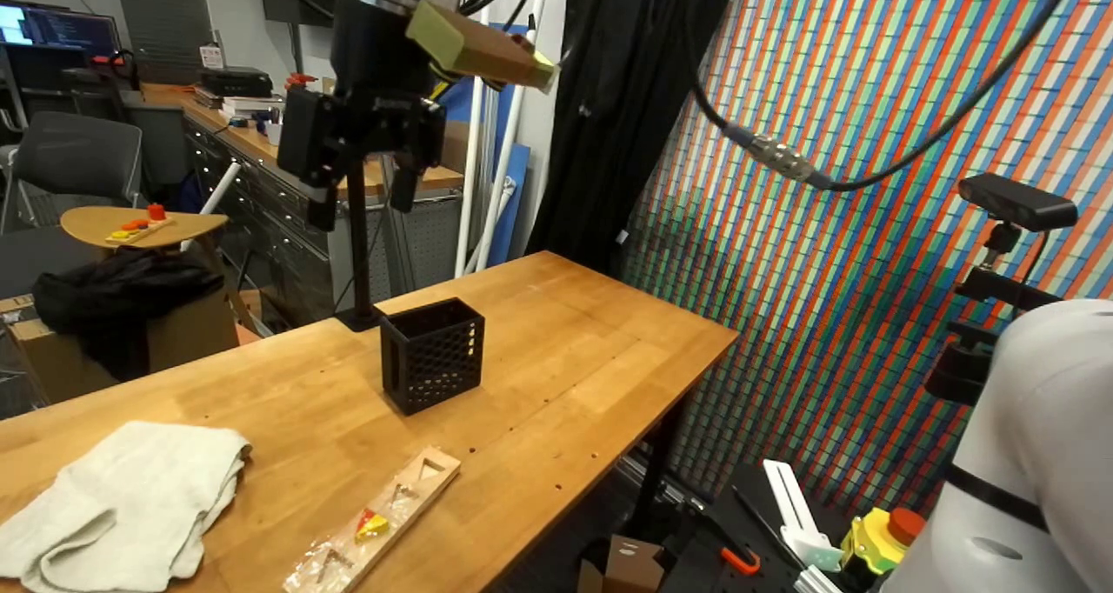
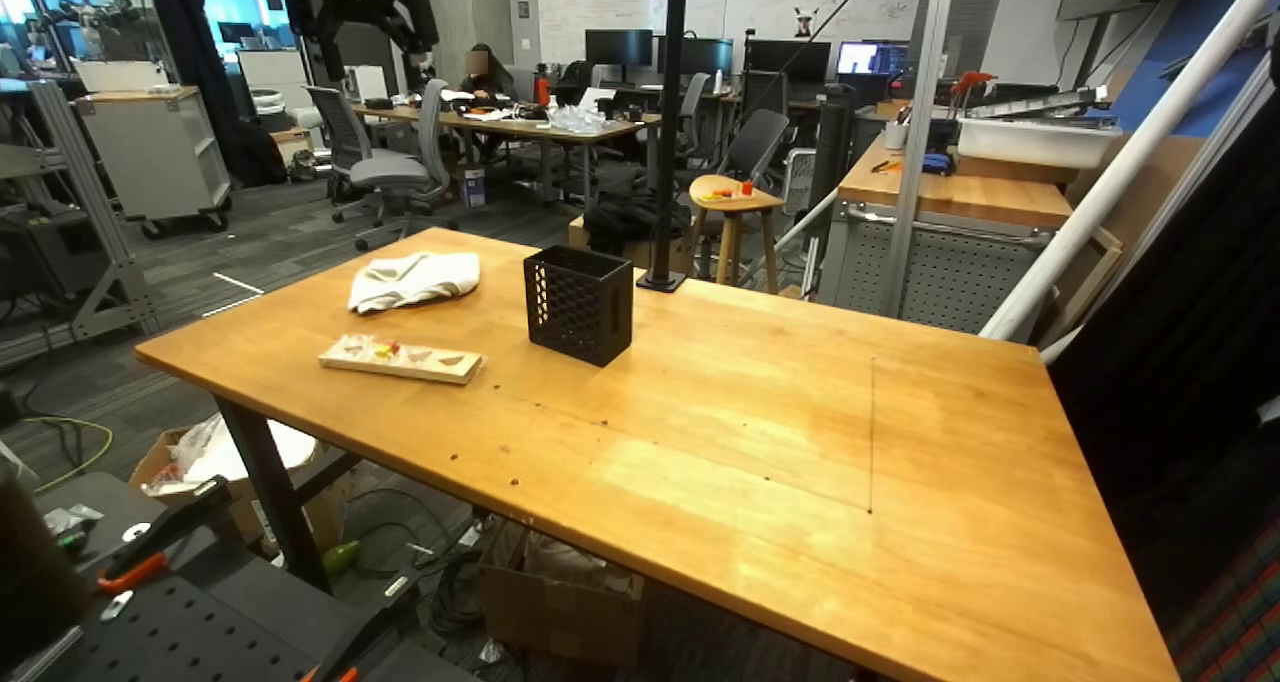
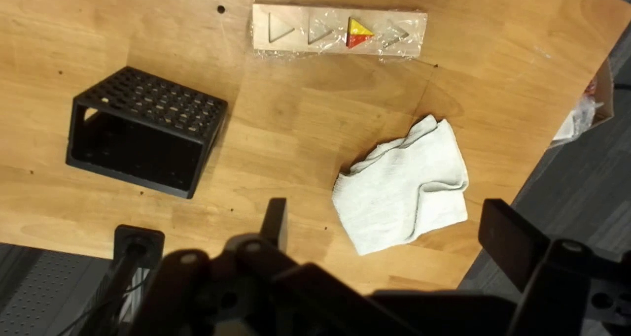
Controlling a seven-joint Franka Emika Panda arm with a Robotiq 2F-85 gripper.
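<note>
My gripper (image 1: 363, 203) is open and empty, high above the table. It also shows in an exterior view (image 2: 372, 60) and in the wrist view (image 3: 386, 205). Between its fingers, far below, lies a folded white cloth (image 3: 399, 198), which also shows in both exterior views (image 1: 130, 497) (image 2: 415, 280). A black mesh basket (image 1: 439, 363) stands upright with its open side up; the wrist view shows its dark inside (image 3: 148, 99). A pale wooden board (image 3: 300, 30) with triangular recesses lies partly wrapped in clear film. One recess holds a yellow and red triangle (image 3: 359, 33).
The wooden table (image 2: 760, 542) carries these things. A black post (image 2: 672, 122) stands on its far edge, close to the basket. A stool (image 1: 87, 223) with small coloured pieces stands beyond. White pipes (image 2: 1120, 162) and a black curtain (image 1: 609, 97) are beside the table.
</note>
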